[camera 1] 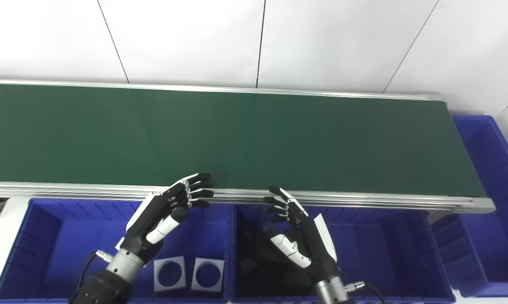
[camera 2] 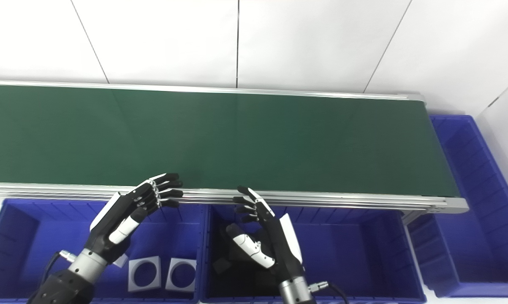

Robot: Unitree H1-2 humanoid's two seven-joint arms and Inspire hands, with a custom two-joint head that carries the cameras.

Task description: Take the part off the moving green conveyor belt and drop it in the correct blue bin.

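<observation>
The green conveyor belt [camera 1: 237, 135] runs across the view and carries no part that I can see. My left hand [camera 1: 169, 211] hovers open over the left blue bin [camera 1: 47, 236], its fingertips at the belt's near rail. My right hand [camera 1: 296, 228] is open too, fingers spread, above the middle blue bin [camera 1: 384, 253], just short of the rail. Neither hand holds anything. Two white square parts with round holes [camera 1: 188, 273] lie in the left bin. Dark parts [camera 1: 254, 261] lie in the middle bin, partly hidden by my right hand.
A third blue bin [camera 1: 490, 185] stands at the belt's right end. An aluminium rail [camera 1: 363, 200] edges the belt on the near side. White wall panels rise behind the belt.
</observation>
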